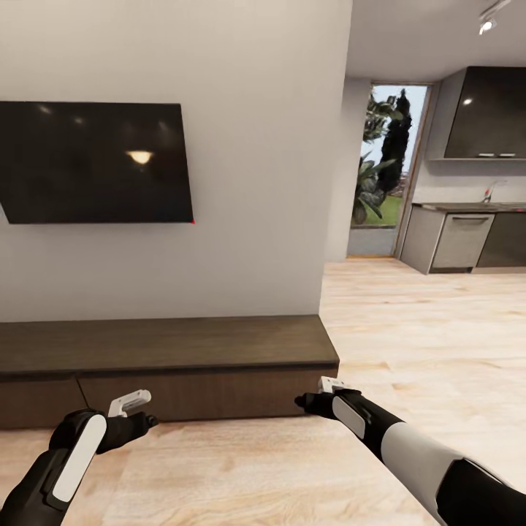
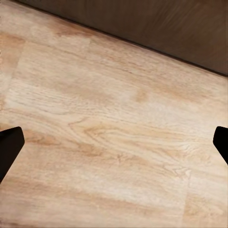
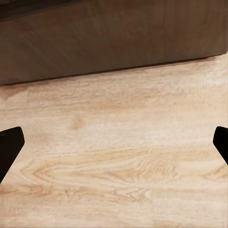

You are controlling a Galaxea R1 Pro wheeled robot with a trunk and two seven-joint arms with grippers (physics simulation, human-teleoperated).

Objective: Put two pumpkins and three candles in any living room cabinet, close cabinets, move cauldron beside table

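Observation:
The cabinet (image 1: 168,343) is a long, low, dark brown unit against the white wall, and its drawer fronts sit flush and shut. My left gripper (image 1: 143,419) hovers low over the wood floor just in front of the left drawer front. In the left wrist view the left gripper (image 2: 114,147) is open, with bare floor between its fingertips (image 2: 10,147) and the cabinet (image 2: 156,28) base beyond. My right gripper (image 1: 307,401) is near the cabinet's right end; the right gripper (image 3: 114,147) is open over floor, facing the cabinet (image 3: 114,33) front. Pumpkins, candles, cauldron and table are out of view.
A black TV (image 1: 95,162) hangs on the wall above the cabinet. To the right, light wood floor (image 1: 424,329) runs to a kitchen with grey cupboards (image 1: 467,237) and a glass door (image 1: 387,168). The wall corner (image 1: 332,219) ends beside the cabinet's right end.

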